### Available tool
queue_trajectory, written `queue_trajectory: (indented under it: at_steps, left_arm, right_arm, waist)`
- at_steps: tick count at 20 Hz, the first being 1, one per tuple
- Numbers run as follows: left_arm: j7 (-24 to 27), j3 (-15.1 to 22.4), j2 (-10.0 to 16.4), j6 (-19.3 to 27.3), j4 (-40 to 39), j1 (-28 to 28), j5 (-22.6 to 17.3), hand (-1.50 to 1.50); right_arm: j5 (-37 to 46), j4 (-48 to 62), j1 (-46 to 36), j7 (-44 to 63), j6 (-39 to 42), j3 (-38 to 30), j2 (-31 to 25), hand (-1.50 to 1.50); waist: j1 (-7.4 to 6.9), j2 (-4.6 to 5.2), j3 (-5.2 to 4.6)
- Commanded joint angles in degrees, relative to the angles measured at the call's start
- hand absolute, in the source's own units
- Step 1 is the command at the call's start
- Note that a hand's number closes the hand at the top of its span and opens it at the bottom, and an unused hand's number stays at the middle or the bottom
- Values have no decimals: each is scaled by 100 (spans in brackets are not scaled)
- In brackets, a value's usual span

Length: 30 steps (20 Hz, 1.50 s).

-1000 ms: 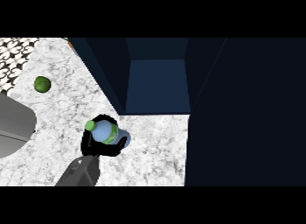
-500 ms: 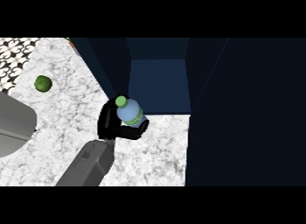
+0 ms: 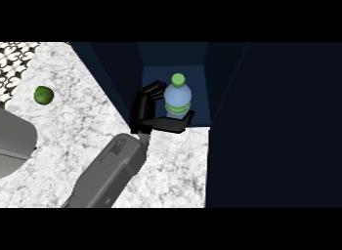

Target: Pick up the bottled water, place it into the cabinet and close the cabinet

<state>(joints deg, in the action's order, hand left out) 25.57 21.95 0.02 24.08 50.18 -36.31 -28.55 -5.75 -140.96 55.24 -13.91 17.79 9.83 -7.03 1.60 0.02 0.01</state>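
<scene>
The bottled water [image 3: 178, 100] is pale blue with a green cap and stands nearly upright at the mouth of the open cabinet [image 3: 172, 61], whose inside is dark blue. My left hand [image 3: 148, 114] is shut on the bottle: the fingers wrap its left side and the thumb crosses under its lower part. The grey left forearm [image 3: 105, 176] runs up from the lower edge over the marble counter [image 3: 80, 127]. At the left edge only a grey object [image 3: 4, 144] shows, with no right hand visible.
A small green lime [image 3: 43, 94] lies on the counter at the upper left. Patterned tiles [image 3: 8, 61] fill the top left corner. A large dark panel [image 3: 282, 127], the cabinet's door or side, covers the right half of the view.
My left hand has carried the bottle up and to the right, from over the counter to the cabinet's opening. The bottle now stands more upright.
</scene>
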Motion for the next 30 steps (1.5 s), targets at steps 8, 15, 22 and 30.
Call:
queue_trajectory:
  at_steps: [8, 15, 22, 30]
  left_arm:
    - [-272, -106, -2, 636, -1687, -1628, -611, 150]
    - [-340, -106, -2, 1060, -3128, -2496, 99, 150]
    - [123, -792, 125, 1112, -3761, -2521, -217, 150]
    - [388, -610, 201, 1537, -4399, -2906, 177, -150]
  right_arm:
    - [-834, -400, 58, 222, 211, -438, -82, -150]
    - [-712, -12, -309, 1, 309, -450, 19, -150]
    - [-822, -177, -132, 11, 527, -570, -80, -150]
    - [-863, -158, -202, -26, 609, -633, -93, -150]
  waist:
    - [183, 61, -3]
    - [249, 120, 1]
    - [251, 145, -9]
    - [380, 193, -8]
